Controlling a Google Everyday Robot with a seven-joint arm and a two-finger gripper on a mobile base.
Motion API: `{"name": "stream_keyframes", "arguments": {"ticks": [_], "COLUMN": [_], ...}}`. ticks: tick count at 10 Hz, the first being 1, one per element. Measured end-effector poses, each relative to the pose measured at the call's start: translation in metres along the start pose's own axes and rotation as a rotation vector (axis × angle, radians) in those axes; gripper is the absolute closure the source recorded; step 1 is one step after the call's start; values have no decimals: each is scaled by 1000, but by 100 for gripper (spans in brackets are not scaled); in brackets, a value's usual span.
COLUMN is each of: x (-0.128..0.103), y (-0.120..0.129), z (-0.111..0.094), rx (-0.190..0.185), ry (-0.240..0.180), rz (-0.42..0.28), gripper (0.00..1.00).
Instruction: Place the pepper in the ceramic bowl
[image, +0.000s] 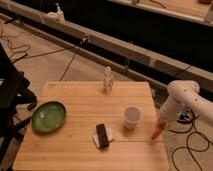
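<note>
Pepper (157, 133) slants steeply, tip down-left (right edge of table (65, 155)) — under gripper (161, 123); grip: cannot tell.

No lettering, label, brand or number is showing readably anywhere, neither on the white cup (131, 116), nor on the dark block (102, 135), nor on the wooden table (75, 152). The gripper (160, 125) is hanging at the frame's lower right, by the table's right edge.

A robot lab or workshop: a bare wooden table (70, 152) stands on a concrete floor (55, 70). Black cables (47, 52) trail at 10 and 4 o'clock, and long workbenches (167, 7) run across 12 o'clock. The gripper (161, 124) hangs at the table's 3 o'clock edge.
</note>
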Motion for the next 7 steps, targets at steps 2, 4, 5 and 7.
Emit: {"name": "stream_keyframes", "arguments": {"ticks": [2,4,5,7], "x": [28,58,71,82], "y": [-1,-26,-51,-104], "z": [-48,-94,-118,-157], "rx": [20,64,93,143], "ry": [101,225,292,387], "rz": [36,33,8,-54], "gripper": [100,100,100,100]}}
